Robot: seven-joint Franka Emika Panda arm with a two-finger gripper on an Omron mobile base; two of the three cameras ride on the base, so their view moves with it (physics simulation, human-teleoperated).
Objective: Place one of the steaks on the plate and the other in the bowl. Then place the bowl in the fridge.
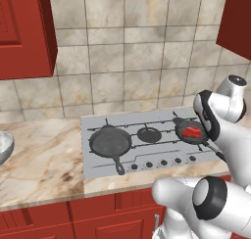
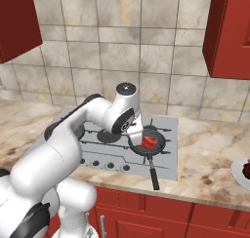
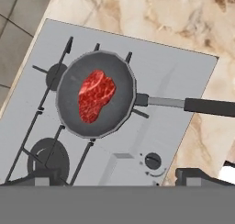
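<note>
You have one steak point(image 3: 95, 95) in view, a dark-red slab lying flat in the middle of a small black pan point(image 3: 96, 93) with a long straight handle, and that pan sits on the right-hand burner of the grey stove point(image 1: 147, 152). Count two pans on the stove: this small one with the meat and a larger empty black skillet point(image 1: 111, 143) on the left burner, its short handle pointing toward the front edge. Between them you see one small round burner cap point(image 1: 149, 133), and along the stove's front runs a row of five knobs point(image 1: 163, 162). Your gripper point(image 3: 117, 176) hangs above the small pan, looking down on it; its two dark fingertips point(image 3: 43, 176) stand wide apart with nothing between them, and they touch neither the pan nor the steak. At the far left of the marble tabletop point(image 1: 44, 164) you get one grey bowl point(image 1: 4, 147), cut off by the picture's edge and well apart from the stove. At the far right of the tabletop, in the right base view, a white round plate with something dark on it point(image 2: 242, 171) shows at the picture's edge, too cropped to tell what it holds. Red cabinets point(image 1: 24, 32) hang above on both sides.
</note>
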